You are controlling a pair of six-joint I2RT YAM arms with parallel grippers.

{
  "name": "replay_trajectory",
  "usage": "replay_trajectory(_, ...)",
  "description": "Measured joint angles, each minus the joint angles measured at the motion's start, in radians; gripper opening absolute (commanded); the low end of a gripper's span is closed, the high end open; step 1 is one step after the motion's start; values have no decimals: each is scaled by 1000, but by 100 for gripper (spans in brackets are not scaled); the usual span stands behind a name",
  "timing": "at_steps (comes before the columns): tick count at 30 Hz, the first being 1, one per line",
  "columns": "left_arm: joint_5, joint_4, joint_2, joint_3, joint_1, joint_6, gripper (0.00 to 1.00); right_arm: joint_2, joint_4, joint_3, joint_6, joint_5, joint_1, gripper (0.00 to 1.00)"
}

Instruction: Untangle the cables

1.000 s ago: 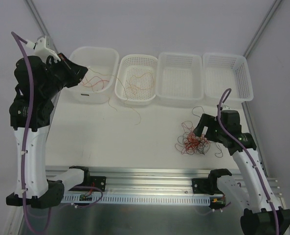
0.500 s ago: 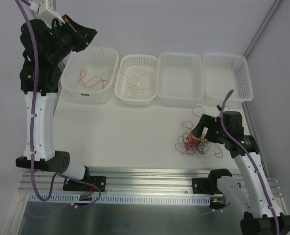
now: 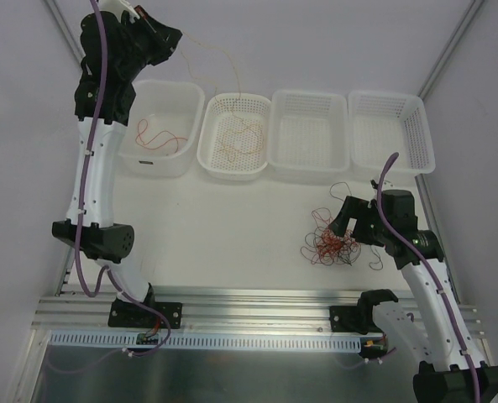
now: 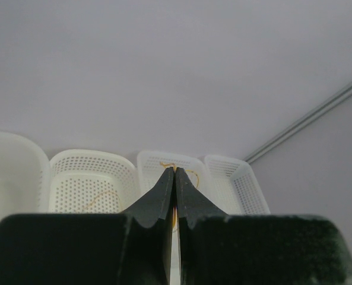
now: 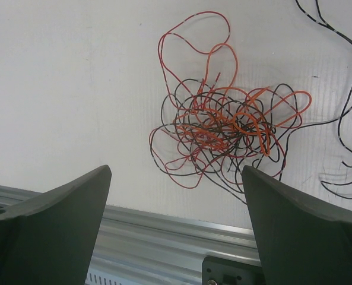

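The left hand (image 3: 169, 38) is held high at the far-left corner, pinched shut on an orange strand (image 3: 228, 65) that is draped down into the second basket (image 3: 234, 174). The right hand (image 3: 343, 222) is spread wide, low over the tabletop (image 3: 215, 227). The tangle (image 3: 331, 243) is seen just ahead between its fingers, roundish, with no long axis. The right arm is judged nearer. Bare tabletop is noted to the left, and the rail (image 3: 257, 306) close by on the near side.

Overhead view, left wrist facing baskets (image 4: 86, 189), right wrist close above cables (image 5: 223, 127)

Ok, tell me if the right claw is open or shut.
Open. In its wrist view the right claw gapes wide, gripping nothing; the cable tangle lies on the table below it.
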Motion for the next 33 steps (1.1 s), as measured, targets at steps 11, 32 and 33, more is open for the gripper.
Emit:
replay_trajectory(11, -83, 50, 211, -42, -71, 122, 0, 4, -1, 0, 0, 3, 0, 97)
replay_trajectory(32, -204, 92, 323, -315, -190, 190, 60, 33, -2, -10, -5, 4, 0, 97)
replay_trajectory(33, -203, 95, 311, -337, -190, 189, 64, 39, -3, -10, -8, 8, 0, 97)
